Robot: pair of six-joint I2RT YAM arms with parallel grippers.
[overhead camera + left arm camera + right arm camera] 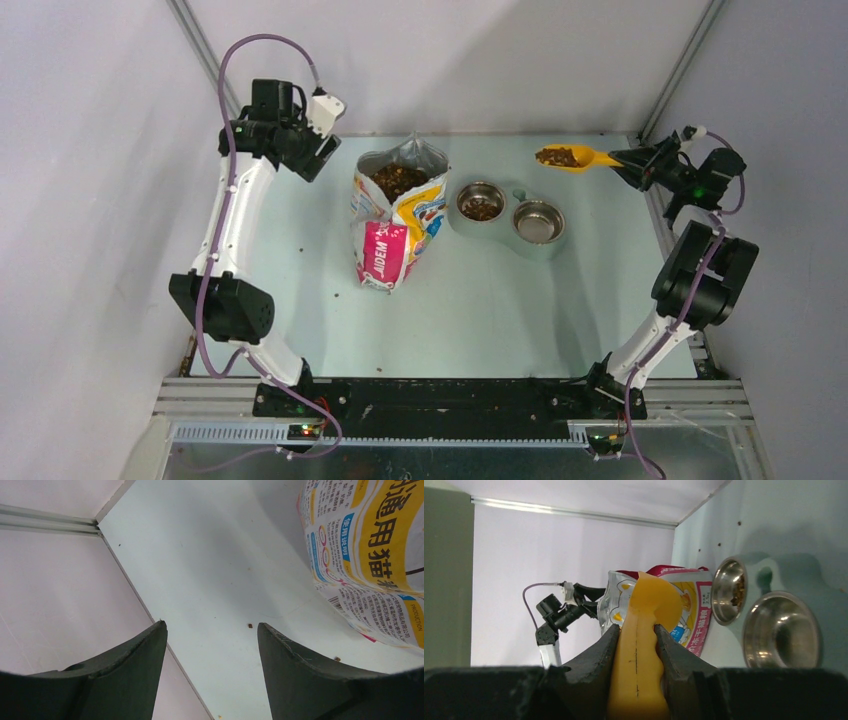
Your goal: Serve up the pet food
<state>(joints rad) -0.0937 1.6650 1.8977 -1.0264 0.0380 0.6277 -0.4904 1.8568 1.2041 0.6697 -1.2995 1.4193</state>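
Observation:
Dark-brown pet food fills the bowl of a yellow scoop held level above the table's far right, behind the bowls. My right gripper is shut on the scoop's handle, its fingers pressed on both sides. More pet food shows in the open cat-print bag, and some lies in the left steel bowl. The right steel bowl holds nothing. My left gripper hangs open at the far left beside the bag, with only table between its fingers.
Both bowls sit in one pale double holder right of the bag. Stray pellets dot the table near the left gripper. Walls close in the back, left and right sides.

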